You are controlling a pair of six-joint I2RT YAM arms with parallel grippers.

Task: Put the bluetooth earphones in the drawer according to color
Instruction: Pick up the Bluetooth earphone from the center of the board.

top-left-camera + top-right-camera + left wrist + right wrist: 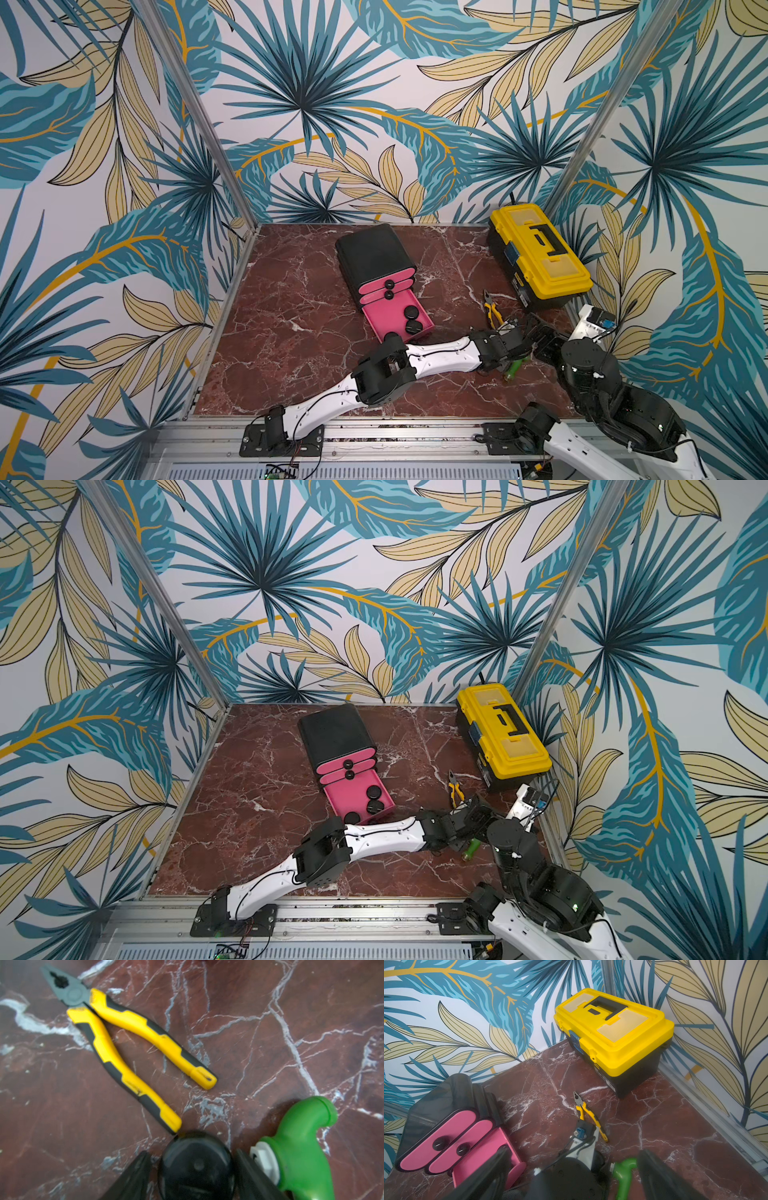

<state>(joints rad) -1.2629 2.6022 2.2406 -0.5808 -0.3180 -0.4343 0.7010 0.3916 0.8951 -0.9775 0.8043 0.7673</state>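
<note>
Dark red marble table (286, 340). Mid-table stands a small black rounded cabinet with pink drawer fronts (372, 253): two upper drawers shut, bottom pink drawer (380, 322) pulled out. Two round black earphone cases (411, 311) lie inside it, seen in both top views. A third black round spot (390, 336) at the drawer's front edge is half behind the left arm's elbow; case or knob, cannot tell. In the right wrist view a finger cuts off the drawer's inside.

Yellow-and-black pliers (492, 311) lie flat between cabinet and toolbox. The left tool (192, 1152) is hidden in the top views under its own wrist and the right arm. The left wrist view is blurry. It shows another round black earphone case (196, 1169), cut off by the frame edge, on the table between the tool's two fingers (135, 1180). The fingers run close along its sides; clamped or just short, cannot tell. One pliers handle end reaches the case's rim. A green plastic-handled implement (301, 1157) lies just beside the outside of one finger.

Right tool (574, 1152): fingers spread wide, holding nothing, above the left arm's wrist. Yellow-lidded black toolbox (540, 253) in the far right corner, lid shut.
</note>
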